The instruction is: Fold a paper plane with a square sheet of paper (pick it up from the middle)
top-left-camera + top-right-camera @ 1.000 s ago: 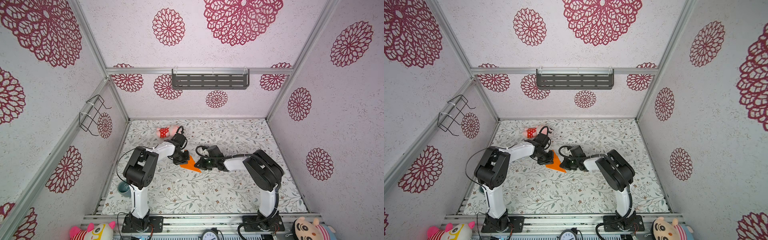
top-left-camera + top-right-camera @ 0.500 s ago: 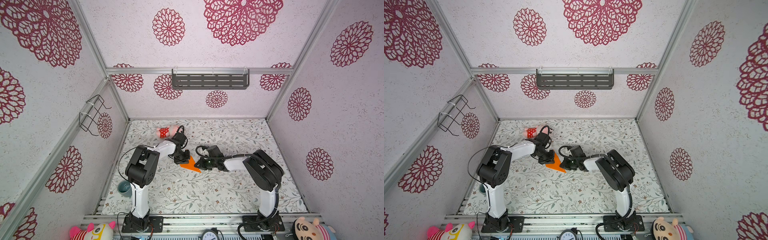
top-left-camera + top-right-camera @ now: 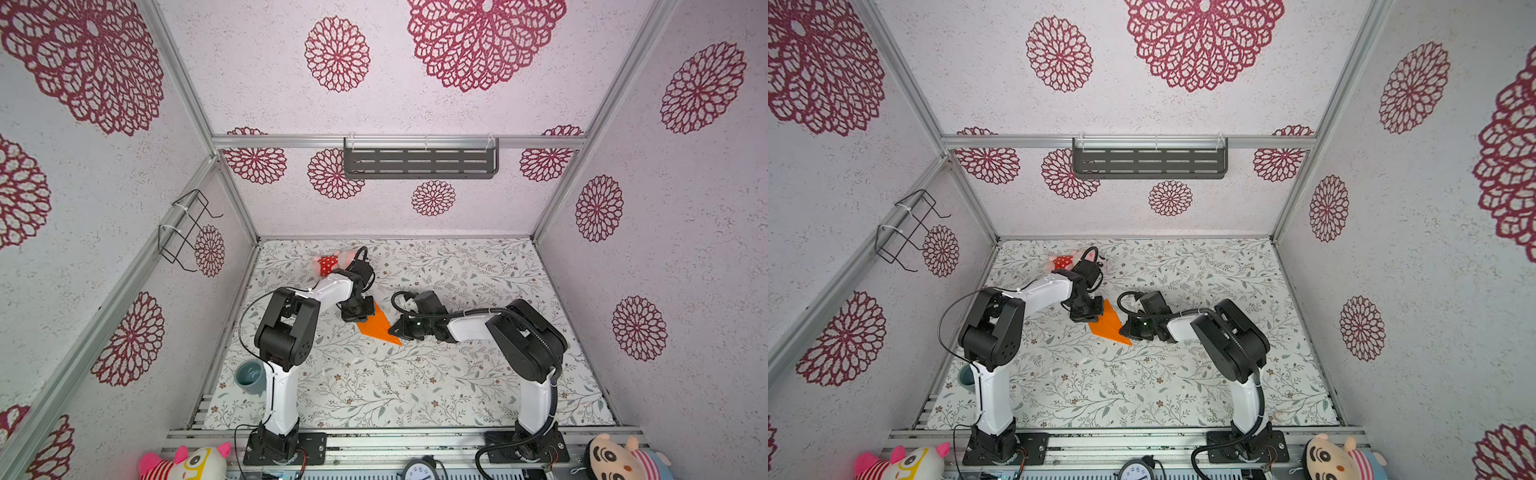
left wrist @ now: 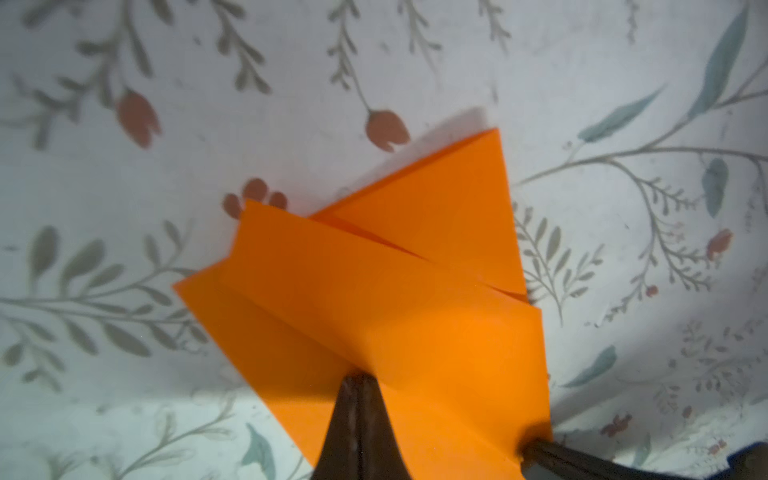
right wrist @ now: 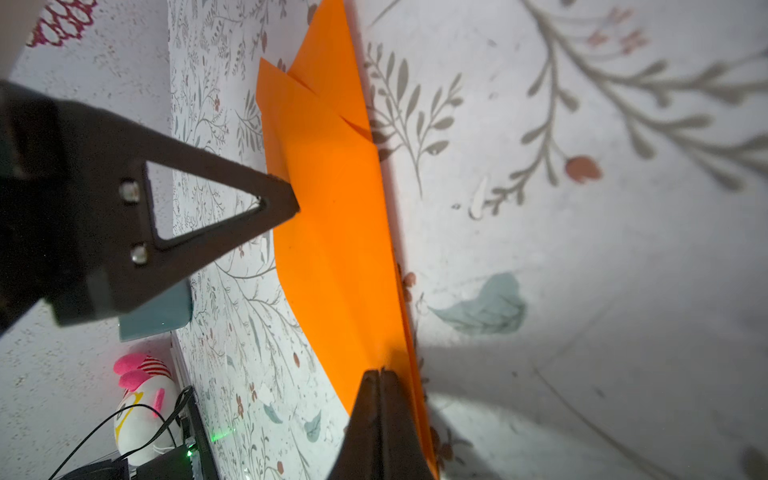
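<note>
Toys [image 3: 185,462], 2 of them, bookend the near rail, with 1 dial [image 3: 419,470] between. Just inside the mat's [image 3: 457,386] left edge, toward the near corner, stands 1 grey-blue cup [image 3: 250,376].

Mid-mat, a little left of centre, lies 1 orange plane [image 3: 376,327], folded, nose toward the near-right corner. 2 grippers meet on it. The left gripper [image 4: 358,382] has its jaws closed, tips on a raised fold toward the tail, pressing and sliding along it. The right gripper [image 5: 380,376] is likewise closed at the nose end, where its tips rest on top of the paper, pressing it down.

Judged from its look, the plane is very light, thin and limp at the wings. It is stiffer only along the stacked centre crease, probably slick against hard fingertips, and easily crumpled. The safest hold looks to be that crease, about midway along, pinched gently. A grab at a wing or the loose tail flaps would likely bend them or pull the folds open.

Near the far-left corner, 1 pink plush [image 3: 332,262] peeks from behind the left arm. On the walls hang 1 wire basket [image 3: 187,226] and 1 shelf [image 3: 419,160].
</note>
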`<state>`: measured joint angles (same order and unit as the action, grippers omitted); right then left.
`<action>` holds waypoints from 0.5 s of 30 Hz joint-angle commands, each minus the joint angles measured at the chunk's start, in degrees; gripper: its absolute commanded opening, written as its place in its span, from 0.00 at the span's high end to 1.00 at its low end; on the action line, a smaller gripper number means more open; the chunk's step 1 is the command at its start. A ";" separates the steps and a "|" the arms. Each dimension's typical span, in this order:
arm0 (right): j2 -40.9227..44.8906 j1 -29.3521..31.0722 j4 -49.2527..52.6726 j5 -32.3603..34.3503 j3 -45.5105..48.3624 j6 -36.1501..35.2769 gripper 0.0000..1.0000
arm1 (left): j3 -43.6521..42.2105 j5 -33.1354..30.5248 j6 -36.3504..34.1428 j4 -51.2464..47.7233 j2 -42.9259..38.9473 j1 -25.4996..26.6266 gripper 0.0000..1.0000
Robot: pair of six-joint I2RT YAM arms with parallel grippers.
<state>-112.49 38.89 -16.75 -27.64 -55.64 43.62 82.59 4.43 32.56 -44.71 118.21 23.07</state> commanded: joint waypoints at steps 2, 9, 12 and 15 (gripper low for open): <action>-2.85 0.04 10.70 4.07 2.81 0.08 0.94 | 0.63 -3.03 -1.57 -1.11 -0.64 -2.43 0.99; -2.26 0.09 9.77 3.65 2.73 -0.02 0.94 | -4.81 11.24 0.17 9.65 -8.98 -3.71 0.98; -1.87 0.04 8.40 3.05 2.42 0.03 0.95 | -5.47 15.10 1.95 12.57 -7.20 -3.70 0.98; -1.56 0.04 7.92 2.62 1.86 -0.02 0.95 | -5.29 16.39 3.11 13.50 -3.52 -3.73 0.99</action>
<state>-112.49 38.89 -17.28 -27.75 -55.64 43.59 77.82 16.73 34.20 -34.59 111.37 19.38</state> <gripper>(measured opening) 0.059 0.040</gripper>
